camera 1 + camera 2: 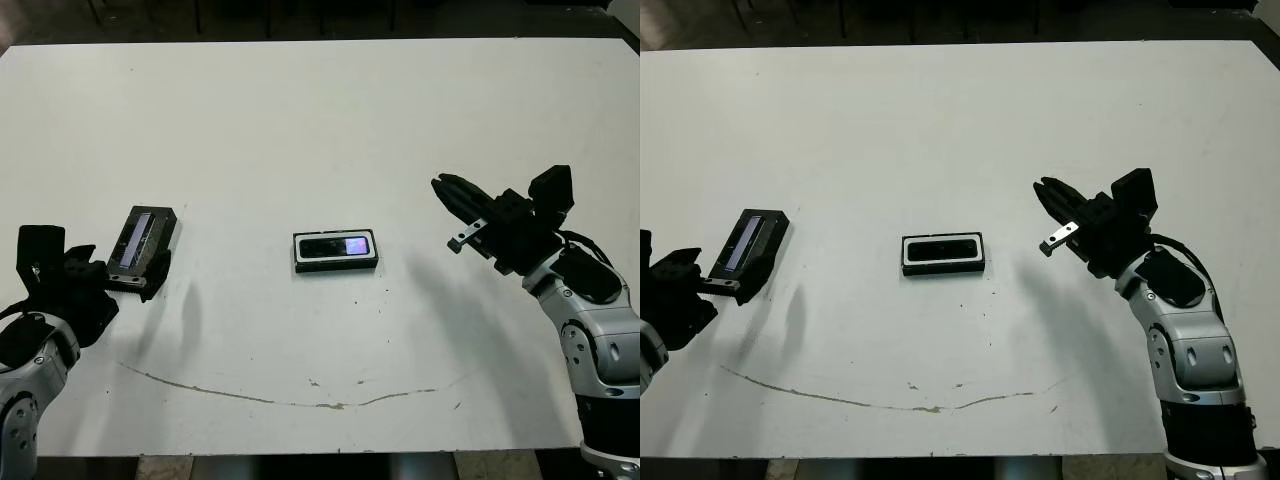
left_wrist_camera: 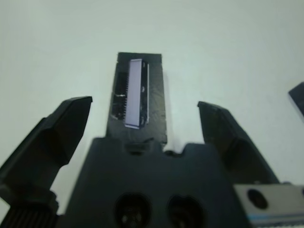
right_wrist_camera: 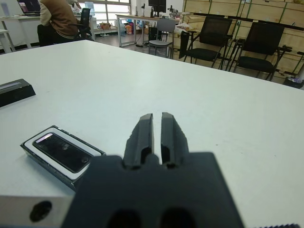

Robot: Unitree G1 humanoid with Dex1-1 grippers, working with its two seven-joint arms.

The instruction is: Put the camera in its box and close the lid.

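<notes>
Evidently the camera (image 1: pixel 336 246) already lay in the box (image 1: pixel 335 265); the lid (image 1: pixel 142 239) remained apart, between the left gripper's (image 2: pixel 142 123) wide-spread fingers. Right gripper (image 3: pixel 156 130) was pressed closed, empty. Next: grasp and carry the lid over.

My left arm enters at the near left corner, its white forearm low and its black wrist raised. My left gripper (image 2: pixel 145 118) points toward the far right, its two fingers (image 2: pixel 61 128) spread wide apart. My right arm rises from the near right, the white forearm bent upward at the elbow. My right gripper (image 1: pixel 452 193) points left over the table, apparently held above the surface, its fingers (image 3: pixel 142 135) pressed nearly together with only a thin slit between them.
</notes>
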